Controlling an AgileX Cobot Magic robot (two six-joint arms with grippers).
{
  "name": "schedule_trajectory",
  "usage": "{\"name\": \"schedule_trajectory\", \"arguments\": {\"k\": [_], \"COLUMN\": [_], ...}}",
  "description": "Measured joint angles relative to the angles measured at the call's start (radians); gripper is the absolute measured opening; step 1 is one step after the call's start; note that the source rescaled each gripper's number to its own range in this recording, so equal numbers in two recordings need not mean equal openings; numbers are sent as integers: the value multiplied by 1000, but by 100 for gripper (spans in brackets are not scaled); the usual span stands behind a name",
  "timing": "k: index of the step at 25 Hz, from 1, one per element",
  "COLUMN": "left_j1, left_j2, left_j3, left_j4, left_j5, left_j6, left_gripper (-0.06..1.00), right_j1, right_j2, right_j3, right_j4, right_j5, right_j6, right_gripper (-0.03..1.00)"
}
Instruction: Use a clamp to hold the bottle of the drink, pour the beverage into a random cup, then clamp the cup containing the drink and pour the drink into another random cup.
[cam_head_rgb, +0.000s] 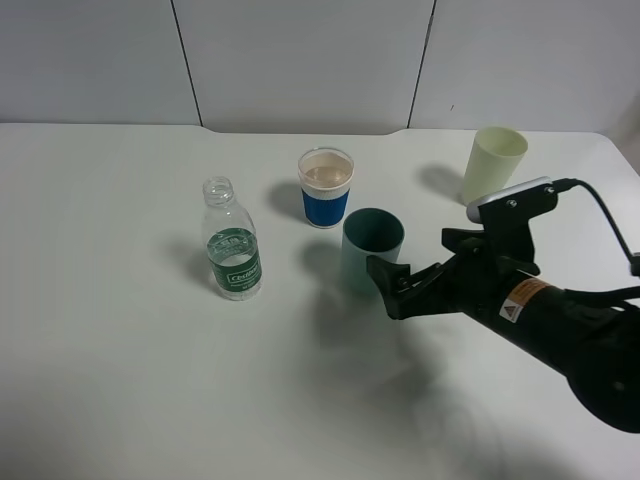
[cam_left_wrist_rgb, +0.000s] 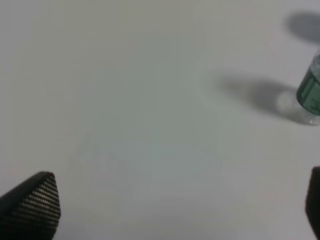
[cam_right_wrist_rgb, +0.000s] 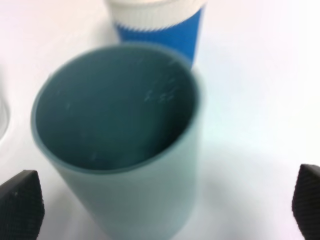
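The bottle (cam_head_rgb: 232, 245) carries a green label with white lettering, too small to read.

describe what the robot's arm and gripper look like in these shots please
The right arm is bulky and black, with an orange-and-white warning sticker. A pale grey-white part sits on top, with a black cable looping back from it. The right gripper is black; wrist views show dark fingertips with a fine ribbed texture, likewise the left's.

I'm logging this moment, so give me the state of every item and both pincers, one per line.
bottle: upright, uncapped, standing free
teal cup: upright, not gripped
white cup with blue band: upright, contents unclear
pale yellow-green cup: upright, standing apart
right pincer: open, fingers either side of the teal cup
left pincer: open, empty
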Motion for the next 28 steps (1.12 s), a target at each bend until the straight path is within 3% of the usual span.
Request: {"name": "schedule_trajectory", "arguments": {"k": [4, 13, 17, 20, 23, 25, 28], "left_j1": [0, 0, 0, 0, 0, 0, 0], "left_j2": [0, 0, 0, 0, 0, 0, 0], "left_j3": [0, 0, 0, 0, 0, 0, 0], "left_j4": [0, 0, 0, 0, 0, 0, 0], "left_j5": [0, 0, 0, 0, 0, 0, 0], "left_j6": [-1, 0, 0, 0, 0, 0, 0], "left_gripper": [100, 100, 100, 100, 100, 100, 100], "right_j1": [0, -32, -150, -220, -412, -450, -545], "right_j2": [-155, -472, -550, -581, -619, -620, -629], "right_j3": [51, -11, -116, -172, -299, -318, -375], "right_j4": [54, 170, 119, 67, -47, -65, -106], "right_j5": [46, 352, 516, 582, 737, 769, 898], "right_j6": [-42, -289, -331, -334, -308, -307, -294], "right_gripper": [100, 100, 100, 100, 100, 100, 100]}}
